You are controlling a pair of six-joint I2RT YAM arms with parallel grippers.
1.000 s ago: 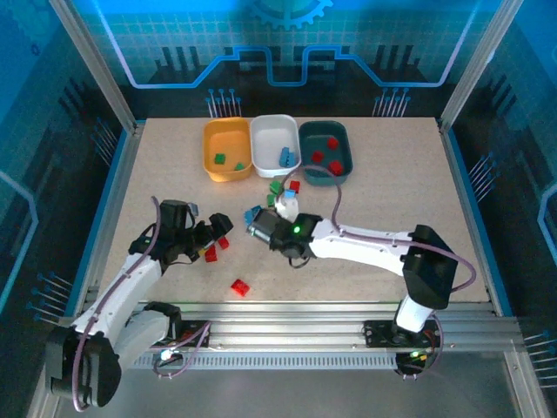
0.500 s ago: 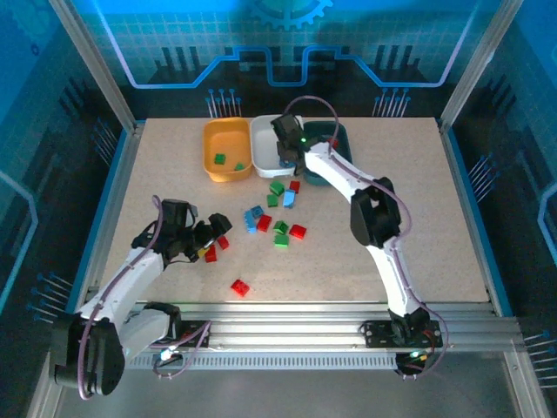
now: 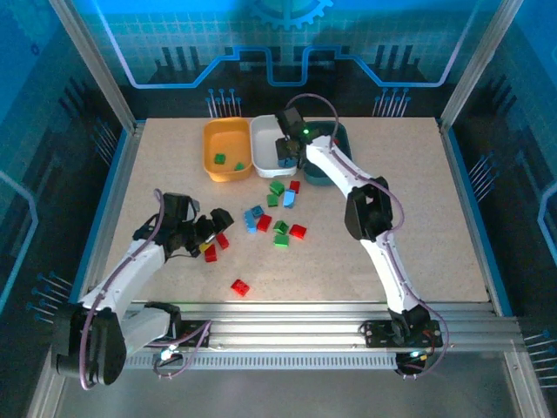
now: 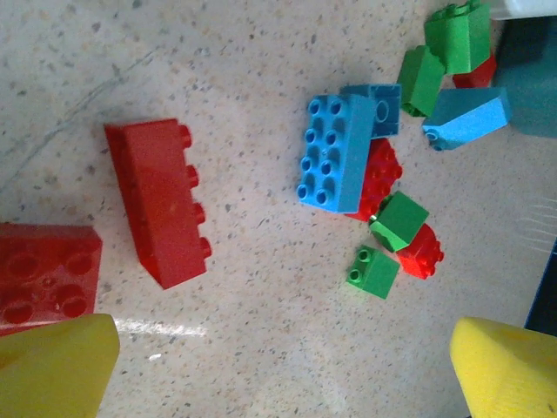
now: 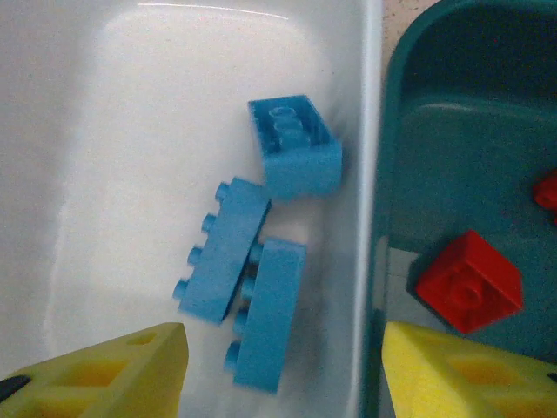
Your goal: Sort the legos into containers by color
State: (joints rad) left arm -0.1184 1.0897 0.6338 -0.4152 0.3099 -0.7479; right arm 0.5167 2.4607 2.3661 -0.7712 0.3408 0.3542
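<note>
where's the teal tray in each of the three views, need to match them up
Top: far edge of the table, rightmost tray, the teal tray partly under the right arm.
Left wrist: teal sliver at the right edge, beside a blue brick.
Right wrist: right side, a red brick inside.
Shared landmark: the white tray next to it.

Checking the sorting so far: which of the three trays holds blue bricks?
The white middle tray: three blue bricks lie in it. The orange tray holds green bricks, the teal tray red bricks.
</note>
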